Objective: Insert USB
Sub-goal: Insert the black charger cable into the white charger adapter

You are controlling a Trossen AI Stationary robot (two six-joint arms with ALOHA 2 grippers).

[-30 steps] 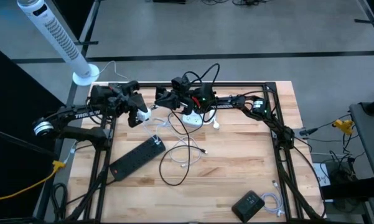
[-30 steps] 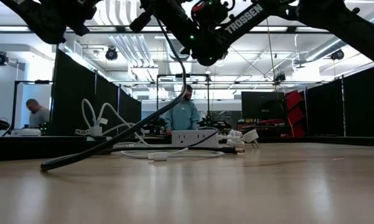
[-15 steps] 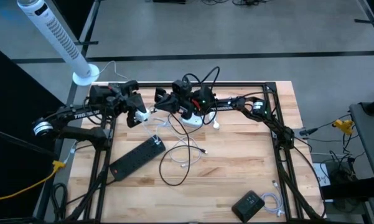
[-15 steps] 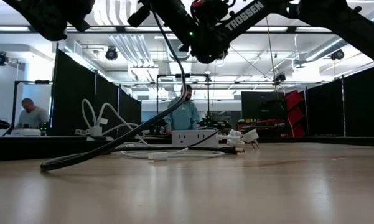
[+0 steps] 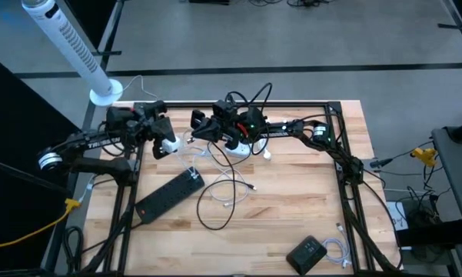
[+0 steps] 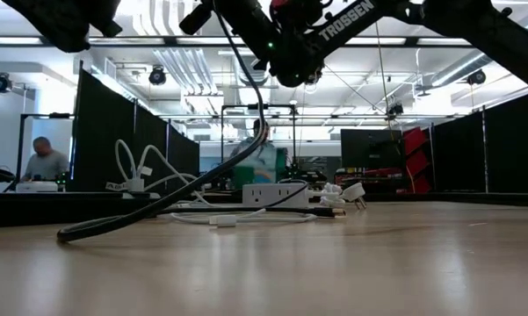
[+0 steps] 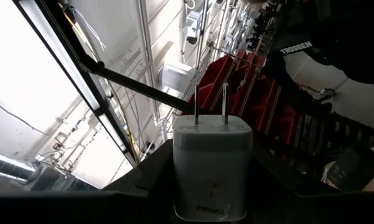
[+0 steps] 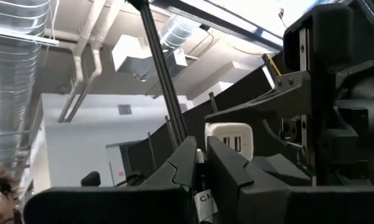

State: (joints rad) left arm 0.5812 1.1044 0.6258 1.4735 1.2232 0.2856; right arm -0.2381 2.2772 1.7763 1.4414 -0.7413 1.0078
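Left gripper [image 7: 213,186] clamped on white charger [image 7: 213,168], raised at table's far left (base hidden between fingers). Right gripper [image 8: 202,158] pinched shut on cable [image 8: 203,202]; plug end indistinct.

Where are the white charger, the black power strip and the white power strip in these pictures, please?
Charger [image 7: 213,167], left wrist view: front face of its white body, below the two prongs.
Black power strip [image 5: 169,195], high view: middle of its long top face.
White power strip [image 6: 275,194], low view: its side facing the camera.
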